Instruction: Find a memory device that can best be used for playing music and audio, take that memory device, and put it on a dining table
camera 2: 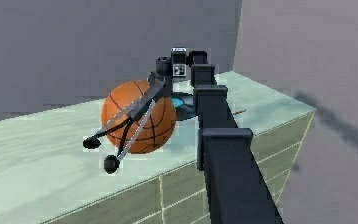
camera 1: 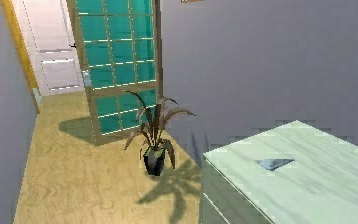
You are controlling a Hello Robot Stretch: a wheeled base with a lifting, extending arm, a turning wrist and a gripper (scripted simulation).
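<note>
In the arm side view my arm (camera 2: 222,150) reaches out over a pale green dresser top (camera 2: 47,150). The gripper (camera 2: 102,153) slants down to the left in front of an orange basketball (camera 2: 152,125) that rests on that top. The gripper holds nothing. A dark flat thing with a bluish edge (camera 2: 187,108) lies just beyond the ball, partly hidden by the arm. In the forward view a small grey flat thing (camera 1: 275,163) lies on the pale green top (camera 1: 317,185) at lower right.
A potted plant (camera 1: 155,135) in a black pot stands on the wooden floor (camera 1: 77,180) left of the dresser. Behind it is an open door with teal glass panes (camera 1: 117,60), and a white door (camera 1: 52,45) at far left. Grey walls close the room.
</note>
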